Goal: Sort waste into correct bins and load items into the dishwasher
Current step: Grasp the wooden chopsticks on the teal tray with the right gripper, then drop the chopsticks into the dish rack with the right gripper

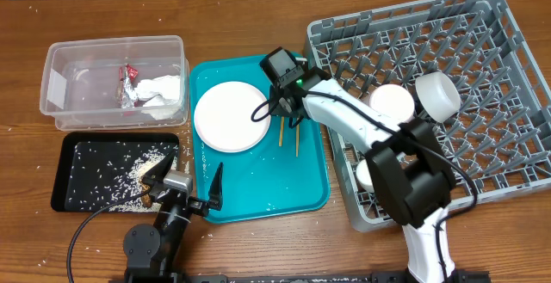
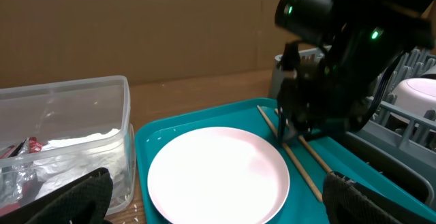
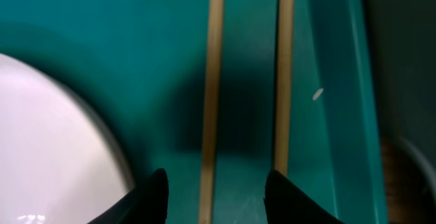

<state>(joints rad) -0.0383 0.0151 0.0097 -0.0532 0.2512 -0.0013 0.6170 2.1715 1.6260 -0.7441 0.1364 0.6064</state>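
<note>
From overhead, the wooden tabletop (image 1: 258, 8) carries everything in a row. The clear plastic tub (image 1: 60, 102) already holds the crinkled red wrapper (image 1: 131, 75) and the soft white tissue (image 1: 164, 89). Below it, the shallow black tray (image 1: 69, 199) is speckled with rice grains (image 1: 138, 173). The grey dish rack (image 1: 482, 51), all grid and pegs, has three round bowls (image 1: 392, 102) sitting in it. The glossy white plate (image 1: 232, 117) and the thin chopsticks (image 1: 297, 144) lie on the teal tray (image 1: 258, 199). The right gripper (image 1: 288, 111) reaches down over the sticks, which I judge are next for the rack. The left gripper (image 1: 188, 178) waits at the tray's near edge, its fingers wide apart.

From the left wrist, the plate looks smooth and bare, and the right arm hangs dark above the sticks.

From the right wrist, the fingers stand apart and clamp nothing. One round, pale wooden stick runs between them, and the other passes under the right finger.
</note>
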